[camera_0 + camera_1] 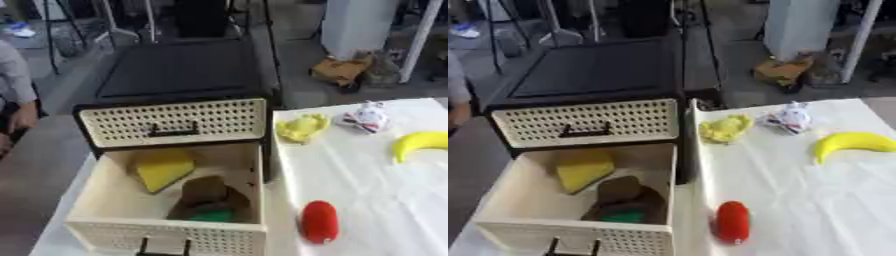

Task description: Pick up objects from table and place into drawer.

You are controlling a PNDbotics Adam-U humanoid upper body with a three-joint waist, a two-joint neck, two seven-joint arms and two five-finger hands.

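Observation:
The lower drawer of a cream perforated cabinet is pulled out. Inside lie a yellow wedge, a brown object and a green thing. On the white tablecloth to the right lie a red oblong object, a banana, a yellow crumpled object and a small white toy with red marks. Neither hand shows in either view.
The closed upper drawer front has a black handle. The cabinet stands at the table's left end. The white cloth runs to the right. Beyond the far edge are tripod stands and the floor.

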